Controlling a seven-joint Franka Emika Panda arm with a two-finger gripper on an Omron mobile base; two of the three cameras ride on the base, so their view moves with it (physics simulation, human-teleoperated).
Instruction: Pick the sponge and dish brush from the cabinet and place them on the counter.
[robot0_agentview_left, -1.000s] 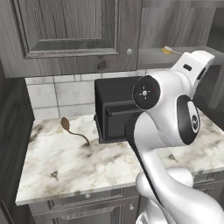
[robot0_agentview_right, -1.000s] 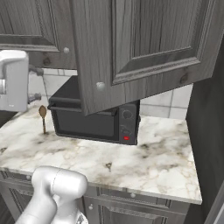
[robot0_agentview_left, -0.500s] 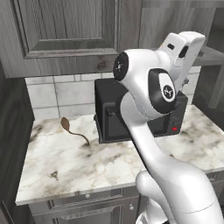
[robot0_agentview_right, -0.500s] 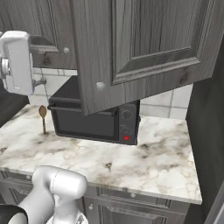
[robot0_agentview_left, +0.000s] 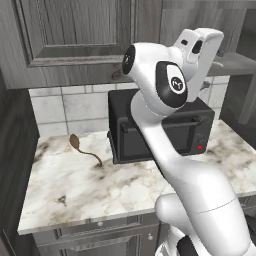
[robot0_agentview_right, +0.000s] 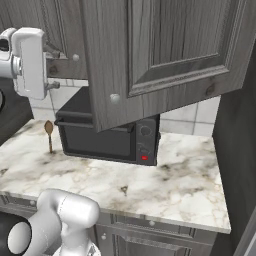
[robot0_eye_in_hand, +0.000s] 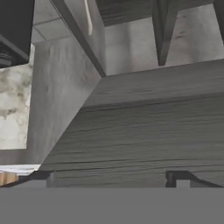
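A thin pale stick (robot0_eye_in_hand: 89, 17), which looks like the handle of the dish brush, is showing at the top of the hand view, lying against a light grey surface inside the cabinet (robot0_agentview_right: 165, 50); its head is cut off by the frame edge, so I cannot be sure of it. A broad dark wood-grain panel of the cabinet is spreading below it and is reaching down to the fingertips.

The gripper (robot0_eye_in_hand: 109, 177) is standing spread wide, its two dark tips (robot0_eye_in_hand: 43, 176) sitting far apart at the bottom corners of that view. Nothing is lying between them, and they are holding nothing. Whether they are touching the wood-grain panel I cannot tell.

In the right base view the white hand is hanging high at the left, beside the open cabinet door, which is swinging out over the black microwave (robot0_agentview_right: 105, 140). In the left base view the arm (robot0_agentview_left: 165, 90) is reaching up in front of the microwave toward the grey shelf (robot0_agentview_left: 235, 62) at the upper right.

The counter (robot0_agentview_left: 75, 190) is carrying the microwave at its back, and a brown long-handled spoon (robot0_agentview_left: 82, 150) is lying on the marble to the microwave's left, apart from it.
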